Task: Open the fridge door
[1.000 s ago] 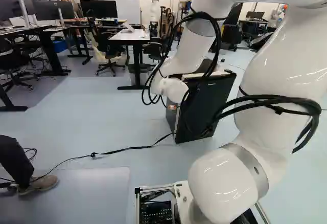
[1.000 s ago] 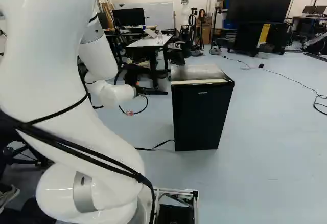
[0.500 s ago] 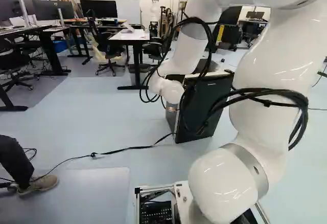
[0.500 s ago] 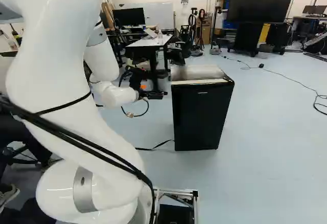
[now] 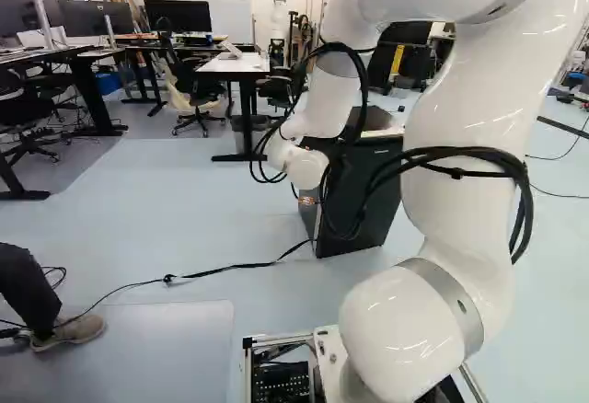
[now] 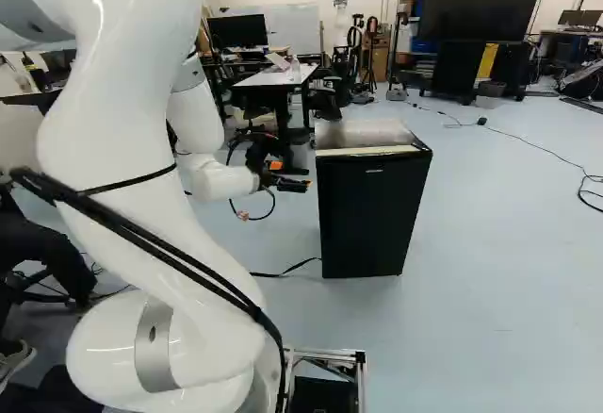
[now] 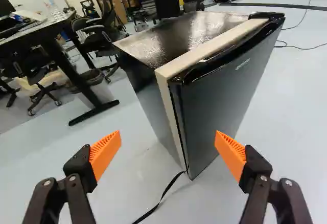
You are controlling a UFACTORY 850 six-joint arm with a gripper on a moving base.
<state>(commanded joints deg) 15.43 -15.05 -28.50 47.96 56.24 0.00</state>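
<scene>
On the far left we see a white-topped desk (image 6: 273,77) with a dark office chair (image 5: 195,84) beside it, and to the far right a big dark screen (image 6: 480,3). Across the near left floor a black cable (image 5: 221,269) trails towards the foot of the fridge (image 7: 144,93), passing below our gripper (image 6: 300,180) as the wrist view shows it. Our own arm (image 5: 317,113) crosses in front of the fridge in the left base view and hides part of it.

The fridge stands upright on the floor ahead of the base, at the middle of the right base view, its black door (image 6: 372,210) closed and turned towards us. We have the gripper near its left side, fingers spread wide with nothing between them; in the wrist view the corner where door and side meet lies ahead, between the two orange pads (image 7: 106,155).

Compared with half a second ago, our arm has swung a little: in the right base view its upper part and wrist sit further right, and the gripper is closer to the fridge. The base, the fridge and its door are where they were.
</scene>
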